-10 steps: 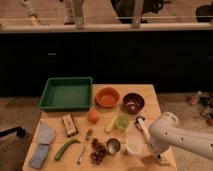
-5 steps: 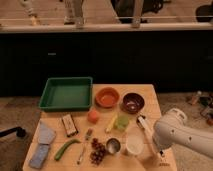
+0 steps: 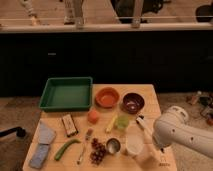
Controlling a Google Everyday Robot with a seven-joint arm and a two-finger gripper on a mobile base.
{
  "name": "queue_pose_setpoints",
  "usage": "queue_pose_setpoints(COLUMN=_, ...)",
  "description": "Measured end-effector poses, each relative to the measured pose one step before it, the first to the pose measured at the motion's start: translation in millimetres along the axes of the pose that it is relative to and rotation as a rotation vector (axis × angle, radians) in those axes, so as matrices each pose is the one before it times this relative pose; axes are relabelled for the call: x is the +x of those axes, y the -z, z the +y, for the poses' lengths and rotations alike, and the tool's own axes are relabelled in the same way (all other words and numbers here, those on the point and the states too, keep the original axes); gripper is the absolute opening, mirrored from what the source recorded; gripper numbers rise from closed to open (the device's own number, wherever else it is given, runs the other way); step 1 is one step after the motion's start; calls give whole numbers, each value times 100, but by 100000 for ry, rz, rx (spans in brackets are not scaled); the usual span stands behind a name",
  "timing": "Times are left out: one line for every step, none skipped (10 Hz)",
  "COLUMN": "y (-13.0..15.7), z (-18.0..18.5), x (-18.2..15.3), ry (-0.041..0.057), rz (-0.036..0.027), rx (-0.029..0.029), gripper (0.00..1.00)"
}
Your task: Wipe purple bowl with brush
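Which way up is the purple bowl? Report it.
Upright: the purple bowl rests rim-up, pale patch showing inside. The gripper is hidden behind the white arm at the table's right.

The purple bowl (image 3: 133, 102), small, round and dark with a pale patch inside, stands upright at the worktop's (image 3: 150, 91) far right. The slim white-handled brush (image 3: 143, 125) slants near its front. The gripper, closed, is hidden behind the arm (image 3: 175, 131) there.

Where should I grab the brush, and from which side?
Probably grip the brush mid-handle, across its slim width, from above: it lies flat, slanting from the purple bowl toward the arm. The gripper is shut, hidden behind the arm at the table's right front.
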Motion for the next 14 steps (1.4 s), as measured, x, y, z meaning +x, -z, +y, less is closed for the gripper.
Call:
queue_pose_setpoints(y=598, z=-224, x=51, ry=733, rz=538, rx=-858, gripper=0)
queue_pose_setpoints(y=537, z=-314, x=89, ry=711, rz=602, rx=-634, gripper=0)
queue_pose_setpoints(y=418, z=-257, x=62, ry=509, rz=505, rx=-487, gripper=0)
queue_pose_setpoints(y=533, z=-304, x=94, ry=456, rz=689, rx=-545, gripper=0)
queue_pose_setpoints(y=727, z=-419, x=117, ry=391, rz=1024, rx=-653, gripper=0)
queue_pose_setpoints(y=567, z=-316, x=267, ry=360, rz=1144, rx=-333, gripper=0)
queue_pose_setpoints(y=530, z=-329, x=131, ry=181, rz=938, rx=-322, gripper=0)
queue_pose_setpoints(y=357, z=-249, x=153, ry=383, rz=707, rx=-243, gripper=0)
queue_pose_setpoints(y=244, z=-154, x=85, ry=171, rz=498, rx=-133, gripper=0)
queue_pose_setpoints(y=326, z=-180, x=140, ry=175, rz=725, rx=-97, gripper=0)
queue_pose_setpoints(y=348, z=-101, x=148, ry=100, rz=757, rx=-128, gripper=0)
queue_pose_setpoints(y=275, z=-78, x=106, ry=-101, rz=584, rx=24, gripper=0)
queue_pose_setpoints(y=228, z=12, x=75, ry=18, rz=477, rx=-63, gripper=0)
queue_pose_setpoints(y=281, z=49, x=114, ry=58, rz=660, rx=8, gripper=0)
